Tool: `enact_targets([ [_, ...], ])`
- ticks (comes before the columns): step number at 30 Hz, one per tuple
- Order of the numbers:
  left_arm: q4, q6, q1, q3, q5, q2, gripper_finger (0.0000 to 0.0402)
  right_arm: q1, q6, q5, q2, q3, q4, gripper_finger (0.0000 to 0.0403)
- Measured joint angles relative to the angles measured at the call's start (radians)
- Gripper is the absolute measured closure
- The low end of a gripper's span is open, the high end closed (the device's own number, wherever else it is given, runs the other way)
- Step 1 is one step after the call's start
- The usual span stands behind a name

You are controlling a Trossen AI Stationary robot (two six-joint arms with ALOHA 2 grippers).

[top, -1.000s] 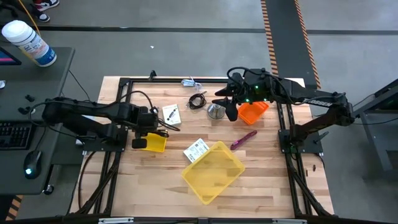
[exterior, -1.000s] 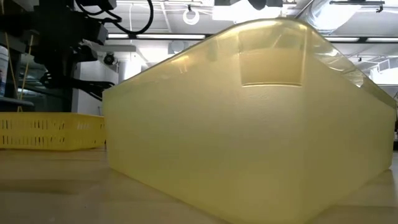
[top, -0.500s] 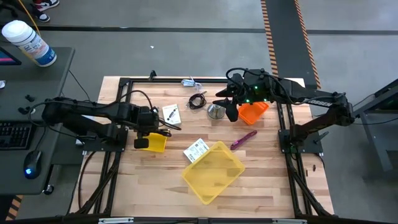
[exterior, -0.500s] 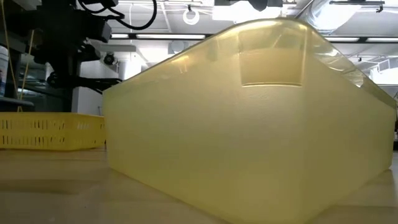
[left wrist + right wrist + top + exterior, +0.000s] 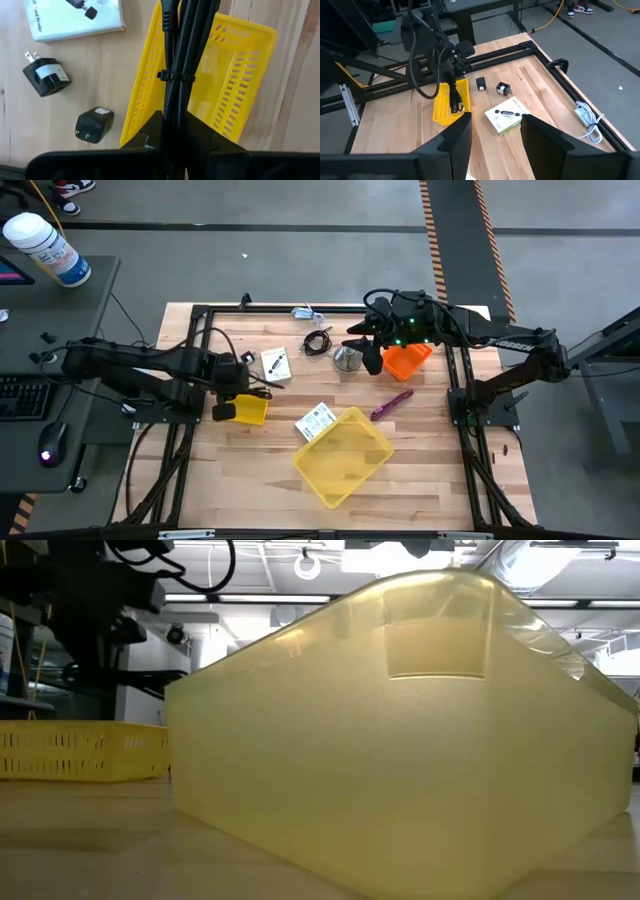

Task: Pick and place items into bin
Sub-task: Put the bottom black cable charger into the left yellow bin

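My left gripper (image 5: 238,380) hovers over the small yellow basket (image 5: 248,411) at the table's left and is shut on a bundled black cable (image 5: 182,60). My right gripper (image 5: 366,356) waits part open left of the orange bin (image 5: 410,360), far right. The white card with a black mark (image 5: 275,363), the coiled black cable (image 5: 318,342) and the silver cone (image 5: 347,359) lie between the arms. A printed label card (image 5: 315,420) and the purple stick (image 5: 392,403) lie flat by the large yellow bin (image 5: 343,455). My left gripper pinches the black cable bundle between its two fingers, just behind a cable tie (image 5: 175,77). The fingers come from above, pointing down, and lie along the bundle. The cable hangs below them over the small yellow basket (image 5: 454,100); whether its lower end touches the basket, I cannot tell.
Two black plug adapters (image 5: 46,80) (image 5: 94,125) lie on the wood beside the small basket. A white cable (image 5: 305,312) lies at the far edge. The black frame rails run along the table's sides. The large yellow bin fills the low view (image 5: 400,740).
My left arm has barely moved, still shut on the cable bundle over the small basket.
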Motion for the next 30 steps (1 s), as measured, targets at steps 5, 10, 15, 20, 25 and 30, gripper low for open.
enact_targets([
  [5, 0.015, -0.014, 0.0, 0.0, 0.004, 0.008, 0.0373, 0.0, 0.015, 0.002, 0.0, 0.0, 0.0, 0.0245],
  [10, 0.086, -0.006, 0.0, 0.0, 0.017, 0.008, 0.0377, 0.0, 0.016, 0.002, 0.0, 0.0, 0.001, 0.0239],
  [15, 0.154, -0.092, 0.0, -0.015, 0.017, 0.008, 0.0369, 0.0, 0.016, 0.002, 0.0, 0.0, 0.001, 0.0244],
  [20, 0.277, -0.243, -0.001, -0.053, 0.006, 0.008, 0.0379, 0.0, 0.016, 0.002, 0.0, 0.0, 0.001, 0.0249],
  [25, 0.288, -0.359, -0.045, -0.079, -0.077, 0.008, 0.0376, 0.0, 0.016, 0.002, 0.0, 0.0, 0.001, 0.0245],
  [30, 0.317, -0.429, -0.174, -0.11, -0.159, 0.007, 0.038, 0.0, 0.015, 0.002, 0.0, 0.0, 0.0, 0.024],
])
